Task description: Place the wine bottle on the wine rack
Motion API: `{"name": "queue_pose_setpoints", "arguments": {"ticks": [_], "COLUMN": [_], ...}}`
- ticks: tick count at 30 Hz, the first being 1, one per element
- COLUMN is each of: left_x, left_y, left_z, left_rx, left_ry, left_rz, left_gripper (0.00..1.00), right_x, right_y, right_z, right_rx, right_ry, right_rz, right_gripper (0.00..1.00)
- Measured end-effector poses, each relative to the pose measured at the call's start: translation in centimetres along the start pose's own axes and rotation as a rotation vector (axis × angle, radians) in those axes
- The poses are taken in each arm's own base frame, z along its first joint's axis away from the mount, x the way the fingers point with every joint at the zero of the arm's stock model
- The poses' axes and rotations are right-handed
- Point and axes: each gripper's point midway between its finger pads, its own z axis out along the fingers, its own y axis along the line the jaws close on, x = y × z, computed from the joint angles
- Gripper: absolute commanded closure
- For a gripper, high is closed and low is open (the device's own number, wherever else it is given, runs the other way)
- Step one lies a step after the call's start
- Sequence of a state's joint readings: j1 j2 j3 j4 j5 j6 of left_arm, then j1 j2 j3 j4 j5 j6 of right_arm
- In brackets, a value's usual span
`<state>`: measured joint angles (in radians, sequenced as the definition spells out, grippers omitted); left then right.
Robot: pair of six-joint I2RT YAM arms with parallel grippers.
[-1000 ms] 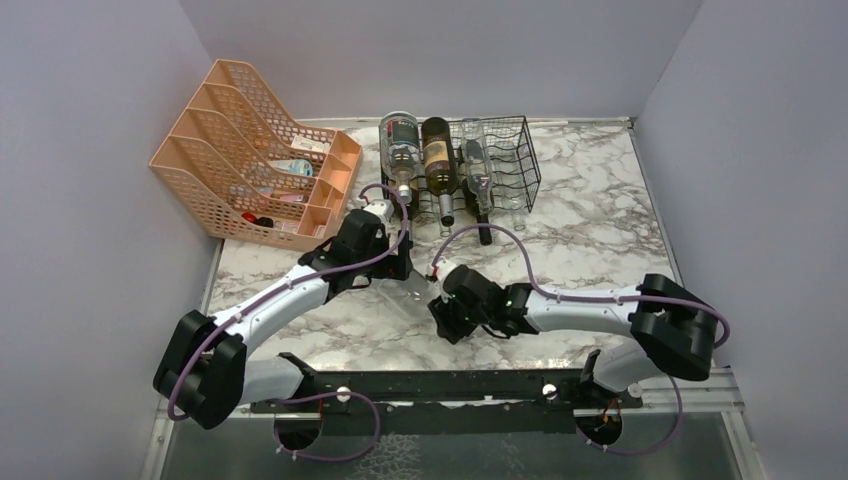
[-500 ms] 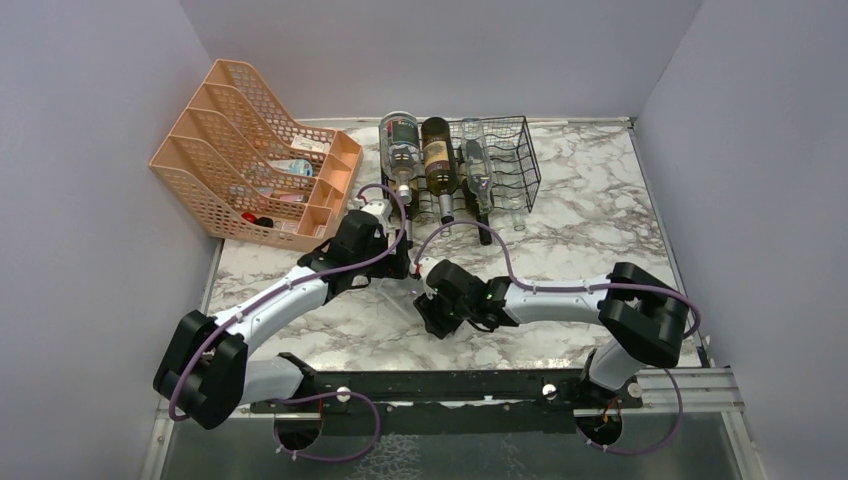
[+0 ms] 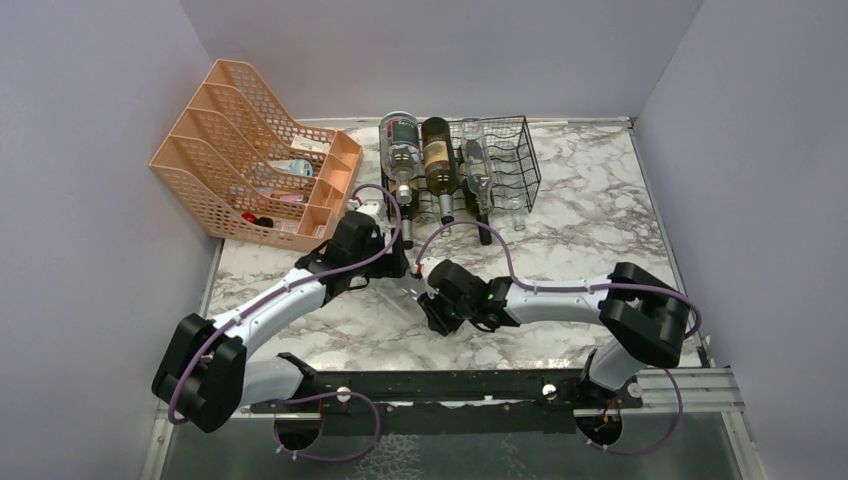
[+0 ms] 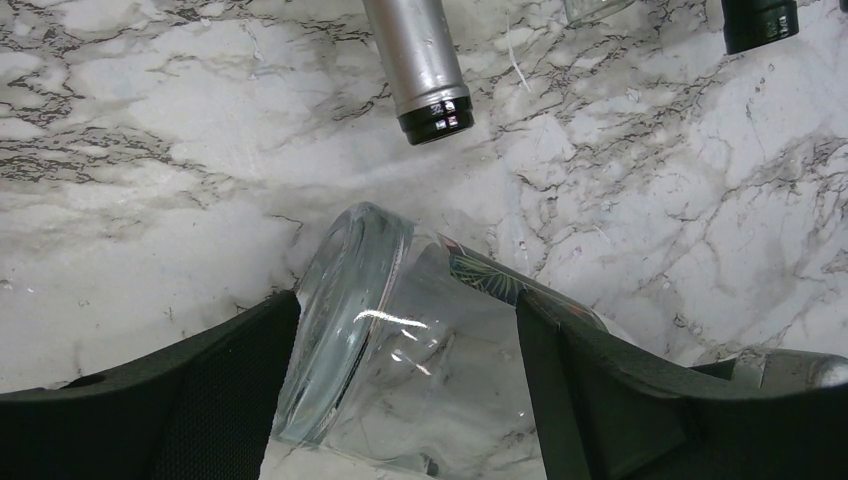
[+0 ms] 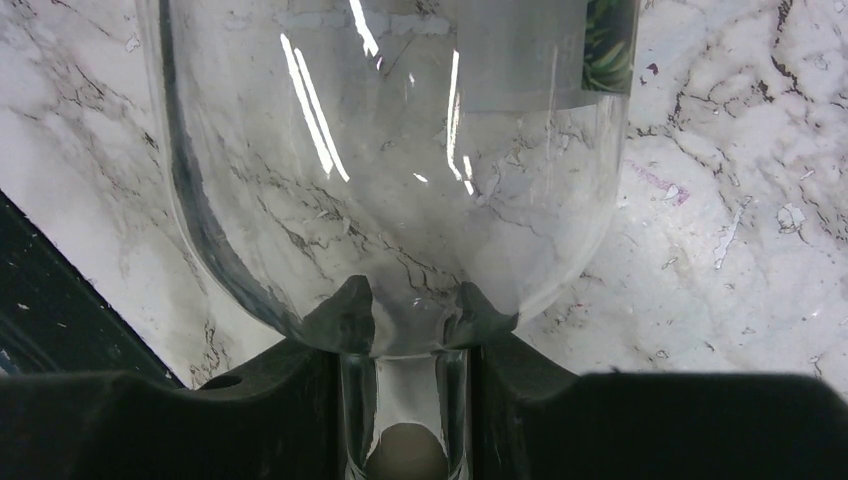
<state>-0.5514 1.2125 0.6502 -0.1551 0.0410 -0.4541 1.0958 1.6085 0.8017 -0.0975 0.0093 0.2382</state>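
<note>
A clear glass wine bottle (image 3: pixel 413 286) lies low over the marble table between my two grippers. My left gripper (image 3: pixel 397 268) is open over its wide body near the base (image 4: pixel 400 340). My right gripper (image 3: pixel 430 300) is shut on its thin neck (image 5: pixel 405 400), with the bottle's shoulder (image 5: pixel 400 150) filling the view ahead. The black wire wine rack (image 3: pixel 512 160) stands at the back centre, beyond the grippers, and holds several bottles lying down.
A peach-orange mesh file organizer (image 3: pixel 250 160) stands at the back left. Necks of racked bottles stick out toward me: a silver-capped one (image 4: pixel 418 70) and a black-capped one (image 4: pixel 760 20) lie just ahead of the left gripper. Walls close in left, back and right.
The right arm swung left and folded in, bringing its gripper closer to the left gripper. The left gripper stayed about where it was. Only the right gripper grips the clear bottle.
</note>
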Motion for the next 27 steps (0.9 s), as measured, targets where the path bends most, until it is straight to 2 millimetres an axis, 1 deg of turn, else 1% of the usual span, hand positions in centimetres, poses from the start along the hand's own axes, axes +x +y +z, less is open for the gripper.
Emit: {"name": "queue_pose_setpoints", "arguments": {"ticks": [6, 10, 12, 13, 14, 15, 19, 23, 27], "left_x": [0.1, 0.0, -0.6, -1.0, -1.4, -1.8, -3.7, -5.0, -5.8], "left_y": [-0.1, -0.9, -1.3, -1.5, -1.7, -1.9, -2.6, -2.7, -2.6], "left_z": [-0.4, -1.2, -1.7, -2.0, -2.3, -2.5, -4.0, -5.3, -6.2], "left_rx": [0.005, 0.029, 0.038, 0.044, 0.051, 0.055, 0.067, 0.062, 0.044], "left_ry": [0.005, 0.004, -0.010, -0.018, -0.033, -0.044, -0.111, -0.160, -0.191], "left_rz": [-0.010, -0.014, -0.013, -0.012, -0.010, -0.010, -0.008, -0.008, -0.010], "left_gripper": [0.16, 0.13, 0.12, 0.12, 0.11, 0.11, 0.09, 0.09, 0.09], "right_x": [0.2, 0.4, 0.4, 0.8, 0.5, 0.6, 1.1, 1.6, 1.8], "right_y": [-0.1, -0.2, -0.2, -0.3, -0.3, -0.3, -0.5, -0.7, -0.8], "right_z": [-0.3, -1.0, -1.6, -1.7, -2.1, -2.4, -2.8, -3.4, -4.4], "right_rx": [-0.002, -0.002, -0.004, -0.004, -0.007, -0.007, -0.007, -0.008, -0.012], "right_ry": [-0.008, -0.013, -0.023, -0.018, -0.032, -0.033, -0.032, -0.040, -0.068], "right_rz": [-0.012, -0.022, -0.027, -0.031, -0.033, -0.037, -0.052, -0.056, -0.056], "right_gripper": [0.99, 0.99, 0.99, 0.99, 0.99, 0.99, 0.99, 0.99, 0.99]}}
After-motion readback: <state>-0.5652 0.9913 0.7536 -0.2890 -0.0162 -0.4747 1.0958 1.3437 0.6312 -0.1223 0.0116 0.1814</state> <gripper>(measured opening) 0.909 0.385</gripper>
